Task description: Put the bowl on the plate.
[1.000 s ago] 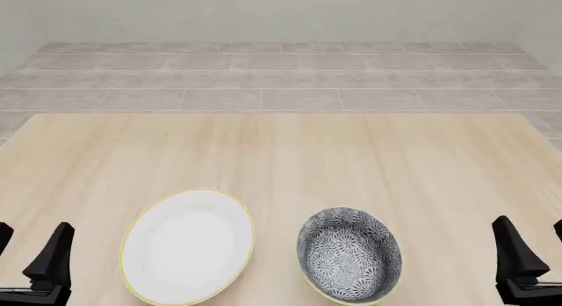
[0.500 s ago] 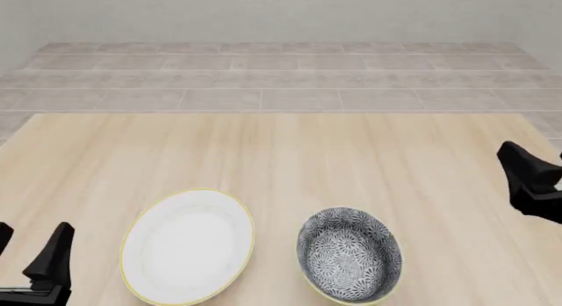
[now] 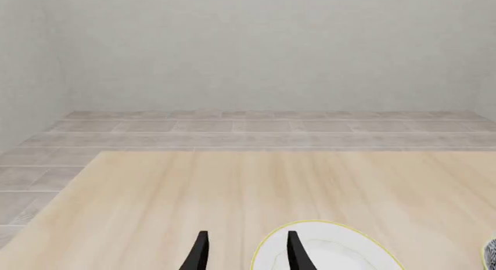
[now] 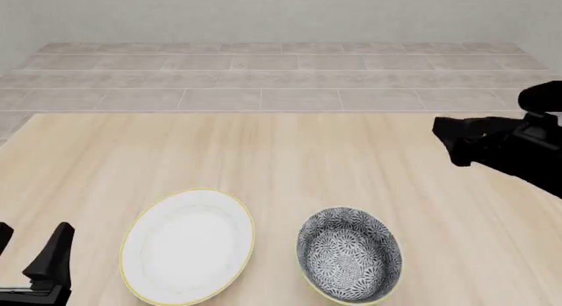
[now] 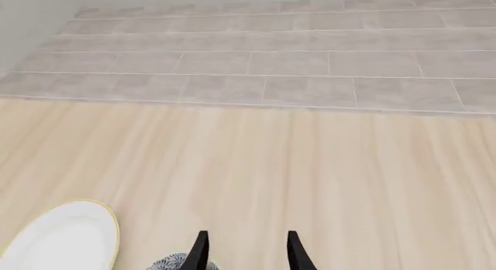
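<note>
The bowl [image 4: 349, 255], grey-and-white patterned with a yellowish rim, rests on the table near the front edge, right of centre. Beside it on the left lies the plain white plate [image 4: 187, 247] with its thin yellow rim, a small gap between them. My right gripper [image 4: 446, 143] hangs open above the table's right side, beyond the bowl and pointing left, holding nothing. My left gripper [image 4: 31, 245] stands open at the front left corner, left of the plate. In the right wrist view the plate [image 5: 62, 241] and a sliver of the bowl [image 5: 180, 262] show below the open right gripper [image 5: 246, 252].
The wooden table [image 4: 281, 154] ends at a far edge, with a tiled floor [image 4: 281, 76] and grey wall behind. In the left wrist view, the plate [image 3: 329, 252] lies just past the open left gripper [image 3: 246, 252], with the bowl's rim [image 3: 491, 252] at the frame edge.
My right arm has risen from the near right edge and swung farther away and to the left, over the table's right side. Left arm, bowl and plate have not moved.
</note>
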You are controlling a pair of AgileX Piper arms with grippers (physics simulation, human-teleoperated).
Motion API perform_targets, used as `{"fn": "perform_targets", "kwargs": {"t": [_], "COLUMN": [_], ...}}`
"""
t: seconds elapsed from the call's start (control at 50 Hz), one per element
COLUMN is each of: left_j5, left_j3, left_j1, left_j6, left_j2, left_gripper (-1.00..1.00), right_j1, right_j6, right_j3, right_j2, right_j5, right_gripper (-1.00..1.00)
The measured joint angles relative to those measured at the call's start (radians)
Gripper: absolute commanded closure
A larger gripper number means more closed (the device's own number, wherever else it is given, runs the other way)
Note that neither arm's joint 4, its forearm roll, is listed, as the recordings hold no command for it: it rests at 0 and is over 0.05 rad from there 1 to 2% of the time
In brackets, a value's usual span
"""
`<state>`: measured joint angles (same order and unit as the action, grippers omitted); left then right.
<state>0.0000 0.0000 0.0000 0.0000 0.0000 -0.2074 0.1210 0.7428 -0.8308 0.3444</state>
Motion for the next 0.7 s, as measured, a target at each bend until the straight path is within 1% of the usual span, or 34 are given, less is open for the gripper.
{"fn": "perform_targets", "kwargs": {"t": [0.14,0.34,0.7], "left_j5": [0.0,0.0,0.0], "left_j3": [0.0,0.0,0.0], "left_j1": [0.0,0.0,0.0], "left_j6": [0.0,0.0,0.0], "left_j2": [0.0,0.0,0.0], "left_gripper": [-1.0,-1.0,-1.0], "right_j1": [-0.033,-0.066,-0.104], "right_j6": [0.024,0.05,0.083], "right_j3": [0.014,0.007,-0.045], "right_j2": [-0.061,-0.117,-0.183], "right_j5": [0.017,0.019,-0.018], "right_gripper": [-1.0,-1.0,-1.0]}}
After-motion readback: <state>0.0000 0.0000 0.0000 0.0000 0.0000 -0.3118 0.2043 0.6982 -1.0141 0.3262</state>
